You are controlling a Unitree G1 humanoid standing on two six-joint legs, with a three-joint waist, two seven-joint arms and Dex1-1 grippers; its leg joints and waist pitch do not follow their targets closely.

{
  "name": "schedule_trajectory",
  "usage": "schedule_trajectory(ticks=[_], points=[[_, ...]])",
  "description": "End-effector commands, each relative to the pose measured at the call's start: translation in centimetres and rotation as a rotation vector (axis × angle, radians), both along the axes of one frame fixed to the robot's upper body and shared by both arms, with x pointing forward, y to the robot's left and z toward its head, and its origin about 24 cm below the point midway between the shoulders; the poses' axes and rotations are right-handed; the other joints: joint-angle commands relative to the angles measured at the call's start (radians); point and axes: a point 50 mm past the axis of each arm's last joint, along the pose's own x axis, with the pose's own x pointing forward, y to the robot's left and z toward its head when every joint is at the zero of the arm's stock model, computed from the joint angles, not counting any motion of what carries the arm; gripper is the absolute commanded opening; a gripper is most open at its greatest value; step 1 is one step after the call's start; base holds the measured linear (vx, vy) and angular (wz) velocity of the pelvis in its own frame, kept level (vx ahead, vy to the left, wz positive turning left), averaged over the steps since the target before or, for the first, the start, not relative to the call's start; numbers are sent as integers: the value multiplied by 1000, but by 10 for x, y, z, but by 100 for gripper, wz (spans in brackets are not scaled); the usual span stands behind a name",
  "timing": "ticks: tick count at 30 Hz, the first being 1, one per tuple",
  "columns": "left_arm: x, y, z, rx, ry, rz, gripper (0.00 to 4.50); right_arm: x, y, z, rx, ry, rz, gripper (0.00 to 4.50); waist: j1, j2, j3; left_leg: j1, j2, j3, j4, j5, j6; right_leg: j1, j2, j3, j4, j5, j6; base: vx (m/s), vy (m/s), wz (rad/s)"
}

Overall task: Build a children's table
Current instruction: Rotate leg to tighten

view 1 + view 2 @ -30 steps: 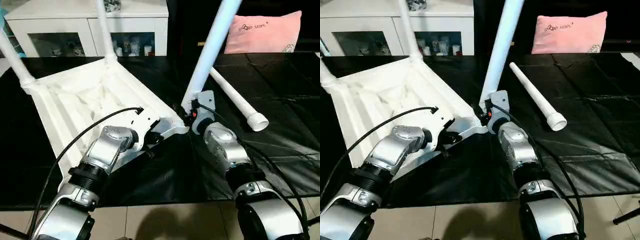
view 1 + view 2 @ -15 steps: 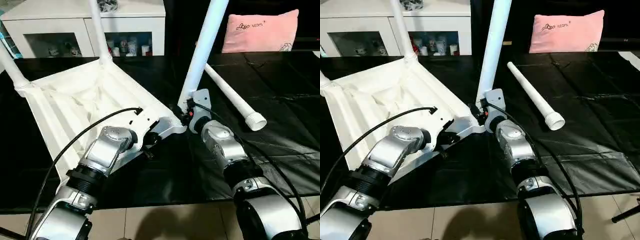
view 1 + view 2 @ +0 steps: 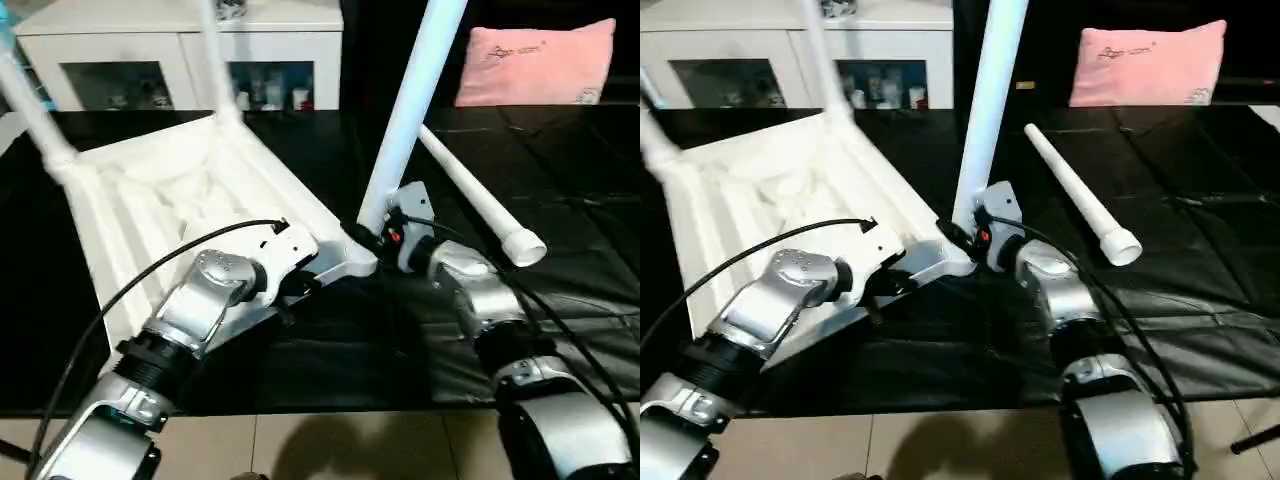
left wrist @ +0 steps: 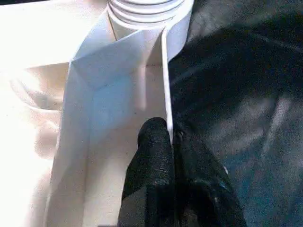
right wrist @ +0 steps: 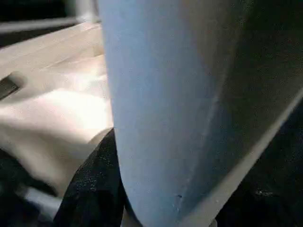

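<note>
The white tabletop (image 3: 170, 190) lies upside down on the black mat, ribbed side up. Two legs (image 3: 225, 70) (image 3: 30, 110) stand in its far corners. A third leg (image 3: 410, 100) rises steeply from the near right corner socket (image 4: 147, 14), and my right gripper (image 3: 375, 232) is shut on its lower end. In the right wrist view one black finger (image 5: 94, 189) presses against that leg (image 5: 161, 94). My left gripper (image 4: 171, 137) is shut on the tabletop's thin rim wall (image 4: 165, 71) just short of that socket. The fourth leg (image 3: 480, 200) lies loose on the mat to the right.
A white glass-door cabinet (image 3: 180, 60) stands behind the tabletop. A pink pillow (image 3: 535, 62) sits at the back right. The black mat (image 3: 570, 150) stretches to the right beyond the loose leg. Tiled floor (image 3: 350, 445) shows along the near edge.
The whole picture has shifted a little with the camera. Both grippers keep their holds, and the third leg stays at the same corner.
</note>
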Motion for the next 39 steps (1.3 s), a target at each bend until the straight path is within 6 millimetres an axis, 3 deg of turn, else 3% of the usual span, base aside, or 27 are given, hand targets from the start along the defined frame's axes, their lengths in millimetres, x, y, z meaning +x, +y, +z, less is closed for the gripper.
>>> schedule_trajectory(ticks=[1, 5, 13, 19, 25, 29, 31, 33, 39], points=[[1, -6, 11, 16, -57, -104, 0, -35, -11, -64, -171, 276, 76, 193, 1, 8, -47, 22, 39, -9, -60, -272, 26, 33, -49, 21, -70, -15, -249, 0, 0, 0], [-1, -5, 12, 23, -48, -154, 0, -39, -15, -69, -191, 295, 91, 193, 2, 7, -46, 24, 40, -10, -63, -291, 9, 31, -50, 22, -71, -52, -247, 0, 0, 0], [0, -4, 14, 24, -46, -201, 0, -46, -12, -74, -200, 325, 134, 193, 4, 7, -48, 23, 38, -9, -60, -263, 15, 34, -49, 21, -68, -4, -247, 0, 0, 0], [-3, -5, 15, 8, -35, -250, 0, -47, -11, -75, -175, 364, 135, 193, 2, 6, -47, 25, 40, -10, -64, -298, 5, 32, -50, 22, -71, -60, -245, 0, 0, 0], [-9, -4, 14, -1, -28, -319, 0, -53, -18, -86, -180, 527, 105, 193, 4, 5, -48, 26, 40, -10, -64, -287, 9, 32, -47, 20, -68, -39, -249, 0, 0, 0], [-11, -4, 12, 2, -25, -332, 0, -60, -23, -98, -221, 623, 66, 193, 2, 4, -41, 33, 42, -12, -74, -391, -30, 24, -50, 22, -79, -167, -226, 0, 0, 0], [-12, -4, 12, 3, -24, -335, 0, -61, -23, -99, -225, 633, 63, 193, 1, 1, -36, 41, 42, -17, -79, -470, -50, 18, -56, 26, -91, -302, -198, 0, 0, 0], [-12, -4, 12, 5, -22, -337, 0, -61, -22, -98, -210, 635, 64, 193, 2, 4, -36, 44, 43, -19, -79, -483, -57, 14, -57, 29, -93, -324, -188, 0, 0, 0], [-10, -3, 13, 10, -26, -340, 0, -57, -19, -93, -141, 652, 35, 193, -1, 2, -43, 38, 43, -18, -80, -426, -53, 22, -50, 27, -82, -185, -210, 0, 0, 0]])
